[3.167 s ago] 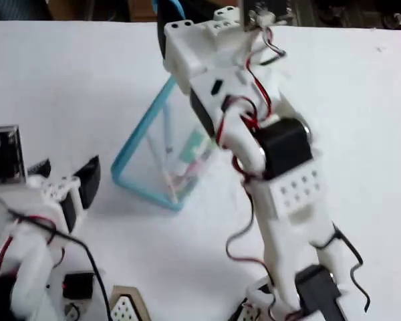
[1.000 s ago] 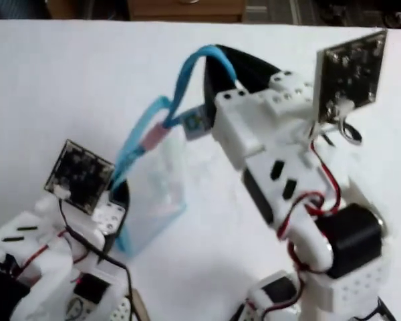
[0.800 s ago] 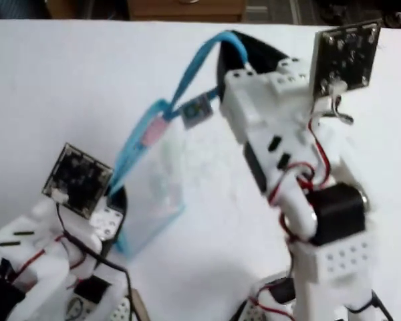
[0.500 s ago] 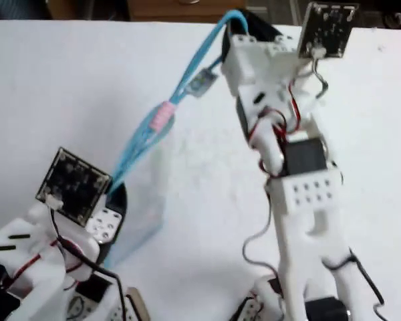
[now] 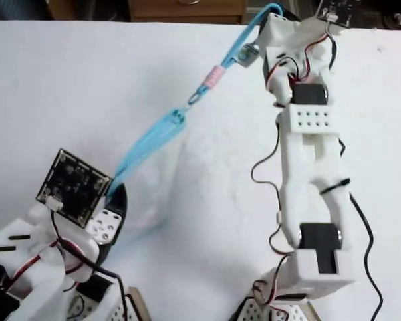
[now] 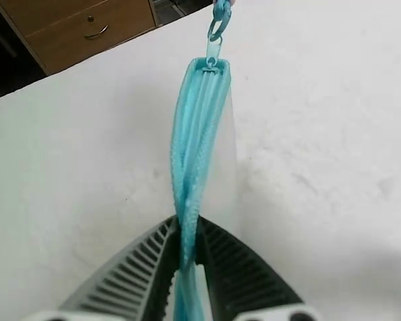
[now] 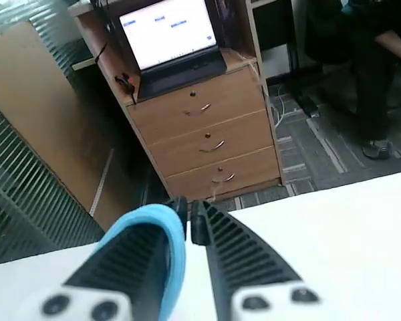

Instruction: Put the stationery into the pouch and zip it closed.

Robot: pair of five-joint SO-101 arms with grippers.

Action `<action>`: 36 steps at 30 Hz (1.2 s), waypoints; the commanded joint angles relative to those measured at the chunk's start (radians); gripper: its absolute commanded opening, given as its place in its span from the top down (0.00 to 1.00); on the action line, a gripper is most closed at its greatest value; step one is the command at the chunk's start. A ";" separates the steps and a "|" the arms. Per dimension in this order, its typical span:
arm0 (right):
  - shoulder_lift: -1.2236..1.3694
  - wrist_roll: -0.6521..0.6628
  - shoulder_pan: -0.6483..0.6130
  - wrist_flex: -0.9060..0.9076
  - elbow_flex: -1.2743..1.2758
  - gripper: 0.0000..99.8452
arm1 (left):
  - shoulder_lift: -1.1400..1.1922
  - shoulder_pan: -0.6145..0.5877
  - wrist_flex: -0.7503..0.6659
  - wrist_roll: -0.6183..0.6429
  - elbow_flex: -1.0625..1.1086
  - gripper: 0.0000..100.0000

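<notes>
The pouch (image 5: 147,146) is stretched taut over the table (image 5: 67,80). Its zip (image 6: 195,134) looks run shut to the far end. I can't make out the contents, so probably only letting go is left. The body is soft clear plastic with a blue woven band, and a thin strap (image 5: 237,44) carries a pink bead (image 5: 216,75). The left gripper (image 6: 187,231) is clamped on the band's near end. The right gripper (image 7: 189,208) is nearly closed on the strap.

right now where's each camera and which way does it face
High view: above the table, looking down on both arms and the pouch.
Left wrist view: on the left arm, along the left gripper clamping the pouch.
Right wrist view: on the right arm, past the right gripper holding the strap, toward drawers.
Shared: high and left wrist both show the pouch.
</notes>
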 commanded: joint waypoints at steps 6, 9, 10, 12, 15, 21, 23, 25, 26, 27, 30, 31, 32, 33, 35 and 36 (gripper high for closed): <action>0.038 -0.005 0.094 -0.028 -0.101 0.98 | -0.010 0.002 0.009 -0.006 -0.031 0.98; 0.038 -0.005 0.091 -0.028 -0.098 0.98 | -0.010 0.002 0.009 -0.006 -0.031 0.98; 0.036 -0.005 0.090 -0.027 -0.098 0.98 | -0.010 0.002 0.009 -0.006 -0.031 0.98; 0.022 0.005 0.085 0.028 -0.100 0.98 | -0.010 0.002 0.009 -0.009 -0.031 0.98; -0.065 0.161 0.022 0.231 -0.127 0.98 | -0.010 -0.004 0.003 -0.011 -0.031 0.98; -0.248 0.427 -0.163 0.576 -0.127 0.97 | -0.004 -0.047 -0.089 -0.011 -0.011 0.98; -0.303 0.450 -0.208 0.648 -0.127 0.92 | -0.004 -0.074 -0.141 -0.011 -0.006 0.98; -0.358 0.463 -0.245 0.708 -0.127 0.83 | -0.004 -0.101 -0.183 -0.008 -0.018 0.98; -0.387 0.462 -0.262 0.731 -0.127 0.78 | -0.002 -0.107 -0.203 -0.006 -0.026 0.98; -0.415 0.462 -0.277 0.753 -0.127 0.74 | -0.002 -0.111 -0.221 -0.005 -0.034 0.98; -0.489 0.462 -0.321 0.792 -0.127 0.60 | 0.008 -0.110 -0.281 0.029 -0.043 0.98; -0.512 0.462 -0.331 0.800 -0.127 0.57 | 0.021 -0.111 -0.302 0.060 -0.043 0.98; -0.535 0.462 -0.337 0.808 -0.127 0.55 | 0.038 -0.122 -0.324 0.087 -0.043 0.98; -0.555 0.462 -0.341 0.816 -0.127 0.53 | 0.058 -0.143 -0.345 0.106 -0.040 0.98; -0.595 0.462 -0.343 0.843 -0.127 0.53 | 0.108 -0.214 -0.411 0.117 -0.035 0.98; -0.611 0.462 -0.340 0.863 -0.127 0.53 | 0.134 -0.255 -0.443 0.112 -0.038 0.98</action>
